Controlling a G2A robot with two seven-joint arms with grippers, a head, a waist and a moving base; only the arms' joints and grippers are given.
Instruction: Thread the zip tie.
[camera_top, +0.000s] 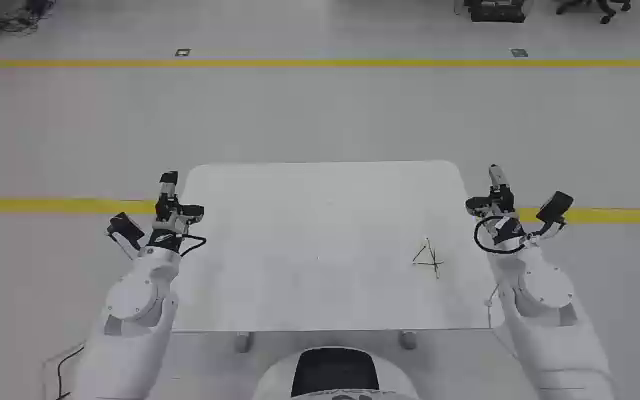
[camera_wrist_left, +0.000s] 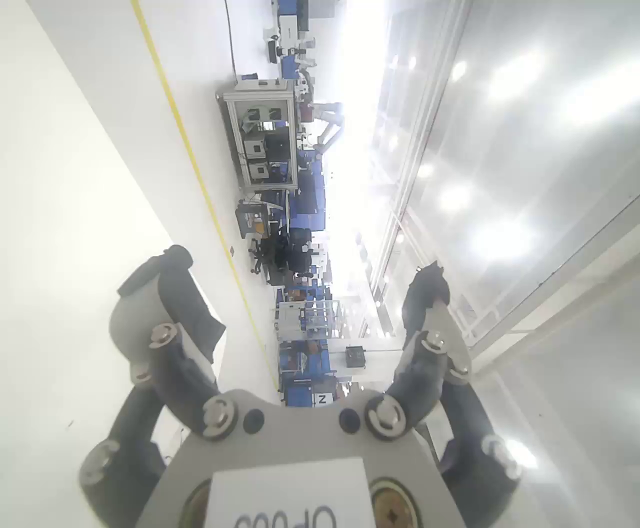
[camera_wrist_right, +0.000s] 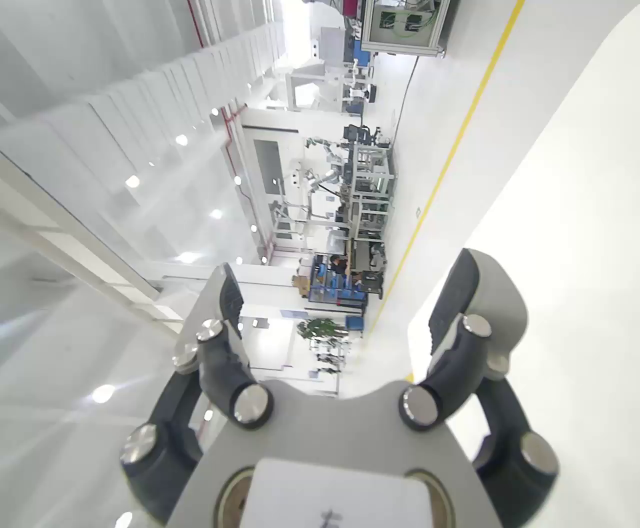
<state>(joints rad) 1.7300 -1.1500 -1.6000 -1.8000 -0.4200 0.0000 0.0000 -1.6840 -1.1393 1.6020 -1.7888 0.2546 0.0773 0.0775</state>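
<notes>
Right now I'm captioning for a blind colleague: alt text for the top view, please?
Thin zip ties lie crossed on a white table, near its right edge on the robot's side. The left pincer and right pincer are beside the table's left and right edges, away from the ties.

Two end effectors (camera_top: 168, 180) (camera_top: 495, 175), one table (camera_top: 320, 200), one zip-tie cluster (camera_top: 428, 258)

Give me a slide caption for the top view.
Thin dark zip tie lies untouched on white table near open right gripper; open left gripper at opposite edge.
</notes>
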